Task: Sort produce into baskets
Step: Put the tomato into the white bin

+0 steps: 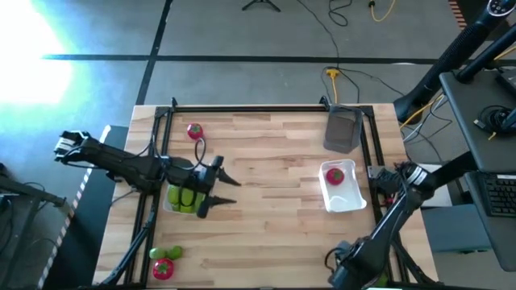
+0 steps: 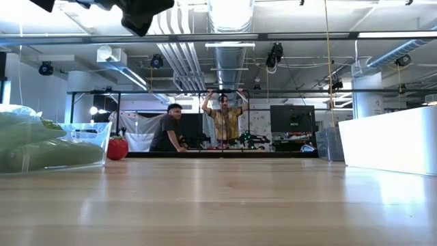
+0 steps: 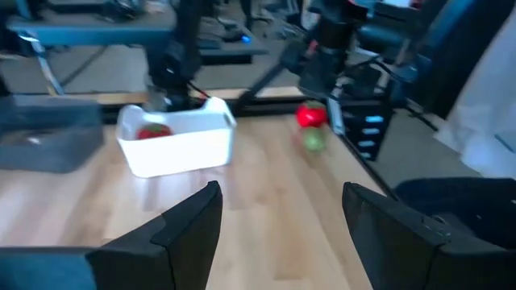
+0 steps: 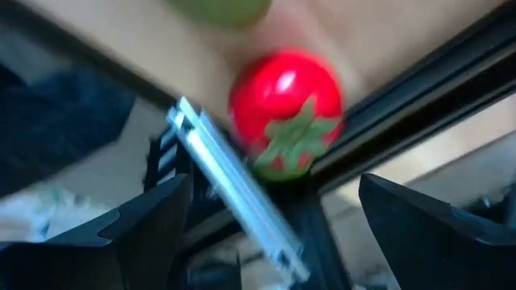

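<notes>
Right end effector hangs with its fingers spread wide and nothing between them, directly over a red tomato resting at the right edge of the surface, tight against the metal frame rail. A lime lies just beside it.

The white basket, already holding one tomato, sits near by; the grey basket stands behind it.

The danger lies in that crowded edge. A finger coming down on the rail side is likely to strike metal rather than slip past the fruit. A glancing touch could send the round tomato rolling into the lime or off the surface altogether. A closing pinch set off-centre may squirt it out.

Across the surface, the left end effector hovers half open and empty just beside the clear basket of cucumbers. A low sweep there could catch the basket wall and shift it.

Another tomato waits at the back left. A tomato and two limes sit at the front-left corner, also close to an edge.
</notes>
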### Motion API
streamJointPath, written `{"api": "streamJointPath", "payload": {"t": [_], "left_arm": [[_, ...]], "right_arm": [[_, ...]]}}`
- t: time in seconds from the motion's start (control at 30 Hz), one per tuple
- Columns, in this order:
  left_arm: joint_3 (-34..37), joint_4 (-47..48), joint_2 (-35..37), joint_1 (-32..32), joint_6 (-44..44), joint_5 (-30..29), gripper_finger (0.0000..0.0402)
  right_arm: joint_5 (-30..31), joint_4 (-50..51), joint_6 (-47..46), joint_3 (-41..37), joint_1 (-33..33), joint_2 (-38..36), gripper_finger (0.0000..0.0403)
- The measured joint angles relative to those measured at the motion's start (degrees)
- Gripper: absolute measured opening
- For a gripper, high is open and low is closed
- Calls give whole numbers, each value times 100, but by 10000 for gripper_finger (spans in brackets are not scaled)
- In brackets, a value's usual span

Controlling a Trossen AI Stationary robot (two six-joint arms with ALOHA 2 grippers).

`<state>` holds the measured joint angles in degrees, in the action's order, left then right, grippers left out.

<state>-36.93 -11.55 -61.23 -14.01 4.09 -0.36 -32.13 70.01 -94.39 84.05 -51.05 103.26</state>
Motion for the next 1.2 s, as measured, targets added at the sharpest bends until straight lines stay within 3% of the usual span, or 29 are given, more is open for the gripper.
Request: {"api": "streamJointPath", "payload": {"t": [0.3,0.63,0.83,1.0,1.2], "left_arm": [[37,15,-219,-572,284,2,240],[37,20,-219,-693,255,1,240],[37,59,-217,-692,221,0,240],[37,56,-216,-692,220,-2,240],[37,50,-215,-692,232,-9,240]], "right_arm": [[-154,-82,202,-158,57,58,380],[-505,-871,376,-1022,57,77,381],[-907,-1864,444,-1567,55,68,380],[-932,-2150,442,-1946,55,68,365],[-1005,-2151,578,-2090,55,68,314]]}}
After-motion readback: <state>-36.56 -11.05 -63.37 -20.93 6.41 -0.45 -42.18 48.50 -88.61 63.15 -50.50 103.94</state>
